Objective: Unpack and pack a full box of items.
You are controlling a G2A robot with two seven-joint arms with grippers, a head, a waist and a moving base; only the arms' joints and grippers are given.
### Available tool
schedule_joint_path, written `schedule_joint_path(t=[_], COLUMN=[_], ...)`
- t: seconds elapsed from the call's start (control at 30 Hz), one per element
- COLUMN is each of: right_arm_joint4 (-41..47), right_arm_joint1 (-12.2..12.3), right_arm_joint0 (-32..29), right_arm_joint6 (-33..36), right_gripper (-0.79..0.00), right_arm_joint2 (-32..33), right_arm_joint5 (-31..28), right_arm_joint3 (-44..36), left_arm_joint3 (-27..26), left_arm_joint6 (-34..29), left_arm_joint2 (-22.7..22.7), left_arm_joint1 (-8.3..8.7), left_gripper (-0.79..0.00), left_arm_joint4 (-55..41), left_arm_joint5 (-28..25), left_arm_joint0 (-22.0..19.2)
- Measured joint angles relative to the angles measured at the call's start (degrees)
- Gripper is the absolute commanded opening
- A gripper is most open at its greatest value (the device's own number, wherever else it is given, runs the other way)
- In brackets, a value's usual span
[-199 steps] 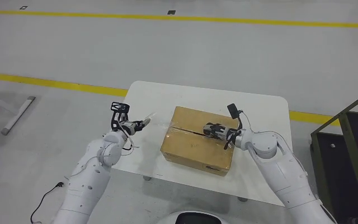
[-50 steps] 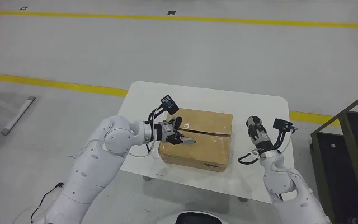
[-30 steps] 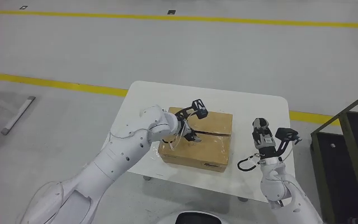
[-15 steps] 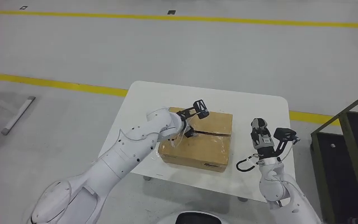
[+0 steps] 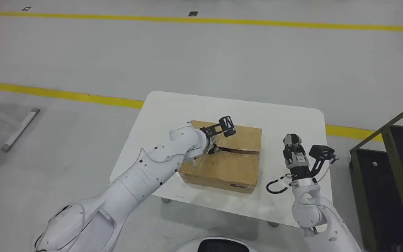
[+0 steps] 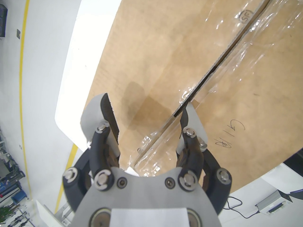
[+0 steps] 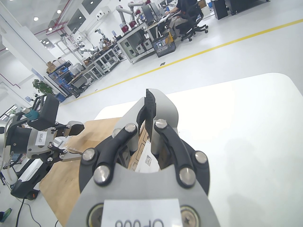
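Observation:
A closed brown cardboard box [image 5: 227, 165] sits mid-table, its two top flaps meeting at a dark seam [image 6: 220, 60] under torn clear tape. My left gripper [image 5: 211, 148] hovers low over the box's left end, open [image 6: 148, 112]. One fingertip [image 6: 187, 115] touches the seam and the other [image 6: 107, 112] is over the flap beside it. My right gripper [image 5: 290, 150] is over bare table to the right of the box, pointing up, shut [image 7: 149, 109] and empty. The right wrist view also shows the box [image 7: 66, 180] and the left gripper [image 7: 71, 142].
The white table [image 5: 283, 120] has bare room on every side of the box, most to the right. A dark metal frame [image 5: 378, 170] stands off the table's right edge. A black cable loops to the left of my right wrist [image 5: 274, 186].
The right arm has drawn back from the box top to the table's right side. The left arm has swung in over the box and settled at the seam, barely shifting in the last half second.

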Motion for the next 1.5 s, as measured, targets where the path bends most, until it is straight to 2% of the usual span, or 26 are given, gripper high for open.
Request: schedule_joint_path(t=[0.07,0.17,0.2,0.23,0.43,0.67,0.83,1.17,1.2,1.23,1.27,1.3,1.33,1.5], right_arm_joint4=[-0.1,-0.2,-0.1,-0.1,-0.2,2.4,5.7,7.1,7.4,7.6,7.7,7.8,7.7,7.4], right_arm_joint1=[-0.1,-0.2,-0.2,-0.2,-0.5,-0.8,-0.9,-1.0,-1.1,-1.1,-1.2,-1.2,-1.2,-1.4], right_arm_joint0=[-0.1,-0.2,-0.3,-0.3,-0.4,-0.7,-1.2,-2.2,-2.3,-2.2,-2.1,-2.0,-1.8,-0.8], right_arm_joint6=[0.1,0.1,0.2,0.3,0.4,0.5,2.0,3.7,3.7,3.7,3.7,3.7,3.7,4.2], right_gripper=[-0.785,-0.785,-0.785,-0.785,-0.785,-0.785,-0.785,-0.785,-0.785,-0.785,-0.785,-0.785,-0.785,-0.785], right_arm_joint2=[0.1,0.3,0.3,0.4,0.7,1.7,3.4,5.5,5.6,5.7,5.7,5.8,5.8,5.8], right_arm_joint5=[-0.1,-0.1,-0.2,-0.2,-0.3,-0.7,-1.1,-1.1,-0.8,-0.6,-0.3,0.0,0.2,1.3], right_arm_joint3=[-0.1,-0.2,-0.3,-0.4,-0.7,-2.1,-4.4,-5.6,-5.4,-5.2,-4.9,-4.5,-4.0,-0.1], left_arm_joint3=[0.2,0.5,0.6,0.7,0.6,-1.6,-5.7,-17.5,-18.4,-18.7,-18.9,-18.8,-18.7,-17.7], left_arm_joint6=[-0.1,0.0,0.1,0.2,0.7,-0.8,-4.4,-11.6,-11.9,-12.0,-12.0,-11.9,-11.6,-10.2], left_arm_joint2=[0.0,-0.1,-0.2,-0.2,-1.8,-4.8,-6.8,-11.9,-12.5,-12.9,-13.3,-13.8,-14.2,-15.4], left_arm_joint1=[-0.18,-0.49,-0.61,-0.7,-0.98,-0.37,0.39,2.51,2.74,2.9,3.03,3.15,3.22,3.25], left_gripper=[-0.317,-0.422,-0.545,-0.785,-0.785,-0.785,-0.785,-0.785,-0.696,-0.428,-0.2,-0.049,0.0,0.0], left_arm_joint4=[0.7,2.0,2.3,2.5,1.8,-1.2,-2.7,-4.4,-4.2,-4.0,-3.7,-3.5,-3.3,-1.9], left_arm_joint5=[0.2,0.8,0.9,1.0,-0.5,-3.9,-6.1,-6.0,-5.9,-5.8,-5.5,-5.0,-4.6,-3.9], left_arm_joint0=[0.0,0.0,0.1,0.1,0.1,1.2,2.7,7.6,8.2,8.5,8.8,9.1,9.2,8.2])
